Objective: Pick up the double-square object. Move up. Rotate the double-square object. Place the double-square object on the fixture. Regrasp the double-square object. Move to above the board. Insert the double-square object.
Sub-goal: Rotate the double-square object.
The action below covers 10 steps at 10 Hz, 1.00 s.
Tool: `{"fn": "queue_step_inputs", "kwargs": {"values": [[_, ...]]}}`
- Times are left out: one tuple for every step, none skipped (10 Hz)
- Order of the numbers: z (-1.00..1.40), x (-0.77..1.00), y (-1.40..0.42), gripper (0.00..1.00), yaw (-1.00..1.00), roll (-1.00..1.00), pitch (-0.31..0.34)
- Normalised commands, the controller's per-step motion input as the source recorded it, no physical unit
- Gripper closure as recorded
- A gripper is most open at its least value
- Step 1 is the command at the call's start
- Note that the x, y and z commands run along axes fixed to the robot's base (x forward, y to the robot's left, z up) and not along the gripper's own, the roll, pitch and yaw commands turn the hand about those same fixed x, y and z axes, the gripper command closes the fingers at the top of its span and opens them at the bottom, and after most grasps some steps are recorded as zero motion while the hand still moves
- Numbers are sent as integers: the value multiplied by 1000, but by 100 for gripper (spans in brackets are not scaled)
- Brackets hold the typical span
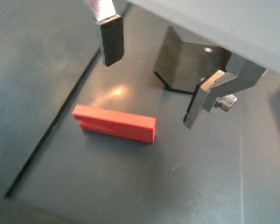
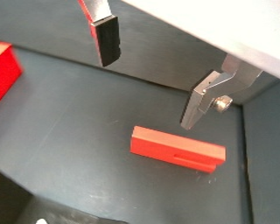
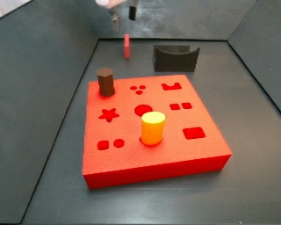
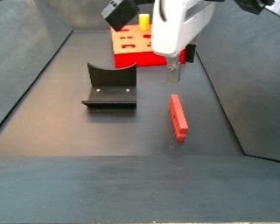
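Fixture (image 4: 109,87) sits on the left of the floor; right of it the double-square object (image 4: 178,117) lies flat. Gripper (image 4: 178,68) hovers just above it, fingers apart, nothing held. Board (image 4: 140,45) behind.

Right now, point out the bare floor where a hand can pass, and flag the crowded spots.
Bare floor lies between the fixture and the double-square object, and in front of both toward the camera. The open gripper hangs above the piece's far end, so that spot is tight. The board fills the middle, with bare strips along its sides.
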Motion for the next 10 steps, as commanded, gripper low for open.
{"fn": "queue_step_inputs", "kwargs": {"values": [[-26,39,6,0,1000,5,-8],[-26,39,6,0,1000,5,-8],[-26,39,6,0,1000,5,-8],[-25,39,6,0,1000,5,-9],[-25,40,6,0,1000,6,-9],[-25,40,6,0,1000,6,-9],[-25,40,6,0,1000,6,-10],[-25,40,6,0,1000,6,-10],[-25,40,6,0,1000,6,-11],[-25,40,5,0,1000,7,-11]]}}
